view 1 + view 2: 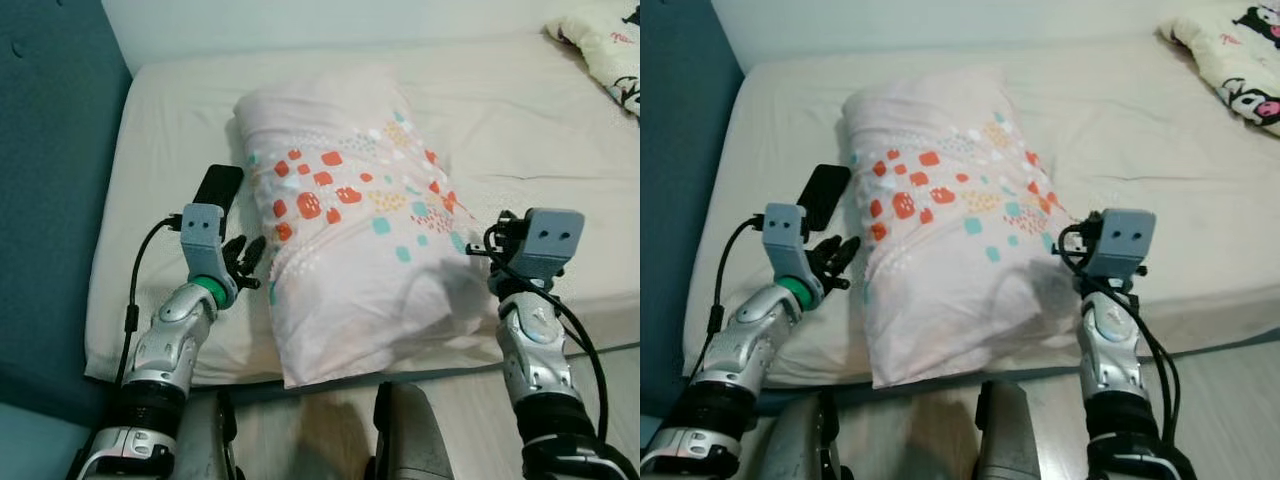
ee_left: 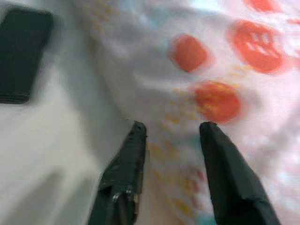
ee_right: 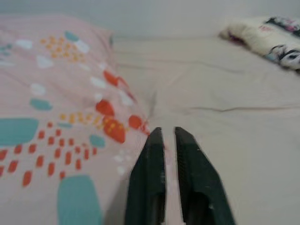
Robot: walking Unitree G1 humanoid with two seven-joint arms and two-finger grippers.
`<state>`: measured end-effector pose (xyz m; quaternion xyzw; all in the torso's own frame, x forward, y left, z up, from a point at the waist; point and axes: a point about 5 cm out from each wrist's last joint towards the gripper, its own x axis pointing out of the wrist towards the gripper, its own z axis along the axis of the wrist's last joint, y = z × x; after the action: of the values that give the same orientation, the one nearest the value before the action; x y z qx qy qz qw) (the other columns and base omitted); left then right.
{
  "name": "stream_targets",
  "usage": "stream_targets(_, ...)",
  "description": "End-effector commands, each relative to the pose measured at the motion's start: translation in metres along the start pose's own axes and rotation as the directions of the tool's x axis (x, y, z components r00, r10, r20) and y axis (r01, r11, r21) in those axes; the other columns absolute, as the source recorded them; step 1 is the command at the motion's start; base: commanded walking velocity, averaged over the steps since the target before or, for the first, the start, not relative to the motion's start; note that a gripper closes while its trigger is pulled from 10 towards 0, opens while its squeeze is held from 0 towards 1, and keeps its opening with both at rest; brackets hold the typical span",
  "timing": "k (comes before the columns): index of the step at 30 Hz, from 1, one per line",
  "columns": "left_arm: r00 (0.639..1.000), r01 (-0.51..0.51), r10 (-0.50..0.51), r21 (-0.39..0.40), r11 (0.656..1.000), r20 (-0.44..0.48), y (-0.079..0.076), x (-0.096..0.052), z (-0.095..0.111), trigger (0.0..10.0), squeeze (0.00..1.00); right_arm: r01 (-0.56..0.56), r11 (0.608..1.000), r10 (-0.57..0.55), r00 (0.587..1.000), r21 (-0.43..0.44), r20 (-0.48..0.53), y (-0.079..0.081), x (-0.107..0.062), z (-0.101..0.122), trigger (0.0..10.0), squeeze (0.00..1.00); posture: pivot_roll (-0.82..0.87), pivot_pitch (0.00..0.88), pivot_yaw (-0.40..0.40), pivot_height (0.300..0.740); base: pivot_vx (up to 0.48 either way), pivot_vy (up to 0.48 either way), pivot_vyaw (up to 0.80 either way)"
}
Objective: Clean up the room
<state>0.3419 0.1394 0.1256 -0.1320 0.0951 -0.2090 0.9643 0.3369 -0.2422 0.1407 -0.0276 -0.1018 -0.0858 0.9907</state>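
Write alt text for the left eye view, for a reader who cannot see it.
A pale pink pillow with orange and teal spots lies on a cream mattress, between the robot's two arms. The left gripper is at the pillow's left edge, just in front of a black phone; the right gripper is at the pillow's right edge.

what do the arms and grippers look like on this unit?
Both arms are jointed silver metal with black cuffs and looping black cables. Each wrist carries a grey camera box with two small holes. The left arm has a green wrist ring. Left gripper and right gripper each have two long black fingers.
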Motion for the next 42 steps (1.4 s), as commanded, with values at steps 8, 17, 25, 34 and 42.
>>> stream_targets(8, 0.989, 0.127, -0.14, -0.237, 0.963, -0.038, -0.001, -0.006, 0.01, 10.0, 1.0, -0.006, 0.983, 0.015, 0.999, 0.185, -0.048, -0.005, 0.005, -0.005, 10.0, 1.0, 0.01, 0.073, 0.101, 0.556, 0.0, 0.0, 0.0)
stream_targets(17, 0.994, 0.073, -0.096, -0.309, 0.948, -0.058, -0.001, 0.001, 0.009, 10.0, 1.0, -0.04, 0.83, 0.108, 0.99, 0.557, -0.089, 0.008, 0.016, -0.009, 10.0, 1.0, 0.02, 0.083, 0.101, 0.556, 0.0, 0.0, 0.0)
stream_targets(25, 0.989, -0.064, 0.007, -0.377, 0.924, -0.151, 0.012, -0.001, -0.006, 10.0, 0.0, 0.009, 0.812, 0.177, 0.949, 0.584, -0.26, 0.017, 0.017, -0.03, 10.0, 0.0, 0.04, 0.088, 0.092, 0.556, 0.0, 0.0, 0.0)
stream_targets(34, 0.966, -0.064, -0.066, -0.483, 0.873, -0.249, -0.017, 0.004, -0.032, 10.0, 0.0, 0.037, 0.858, 0.213, 0.881, 0.512, -0.421, 0.012, 0.009, -0.049, 10.0, 0.0, 0.05, 0.083, 0.086, 0.556, 0.0, 0.0, 0.0)
stream_targets(42, 0.939, 0.056, -0.236, -0.567, 0.822, -0.249, -0.055, 0.015, -0.037, 10.0, 0.0, -0.004, 0.878, 0.272, 0.827, 0.479, -0.492, 0.015, 0.006, -0.056, 10.0, 0.0, 0.04, 0.061, 0.081, 0.556, 0.0, 0.0, 0.0)
